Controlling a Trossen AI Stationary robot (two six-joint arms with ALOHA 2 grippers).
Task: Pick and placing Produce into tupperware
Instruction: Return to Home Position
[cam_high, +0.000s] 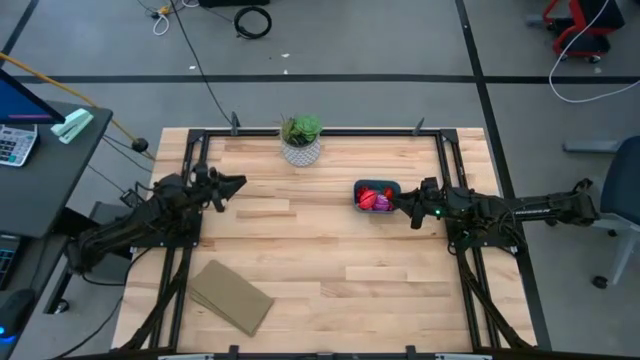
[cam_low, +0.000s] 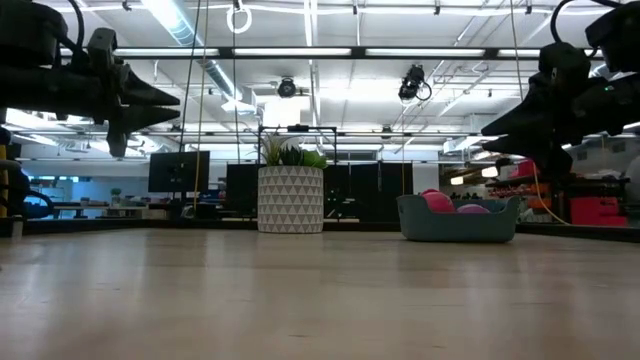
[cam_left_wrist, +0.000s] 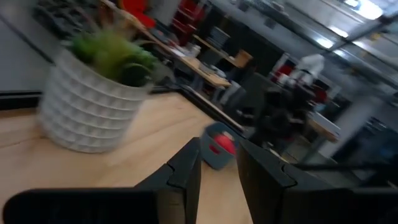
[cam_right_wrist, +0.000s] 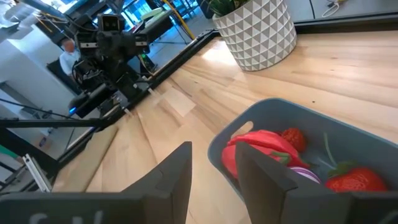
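The teal-blue tupperware (cam_high: 377, 195) stands on the table's right half, its base flat on the wood. Red produce (cam_right_wrist: 264, 147) fills it, among it a strawberry (cam_right_wrist: 350, 180) and a purple-and-white striped piece (cam_right_wrist: 306, 175). My right gripper (cam_high: 392, 204) hovers just right of the tub, open and empty (cam_right_wrist: 214, 152), its fingers pointing toward the table's left. In the low view it is raised above the tub (cam_low: 458, 220). My left gripper (cam_high: 240, 182) hangs above the table's left side, open and empty (cam_left_wrist: 219, 146), pointing right toward the tub (cam_left_wrist: 214, 149).
A green plant in a white patterned pot (cam_high: 300, 141) stands at the table's far edge, middle. A flat tan slab (cam_high: 231, 297) lies near the table's near-left corner. Bare wood (cam_high: 320, 250) spreads between the arms. A black frame rail (cam_high: 330, 131) borders the table.
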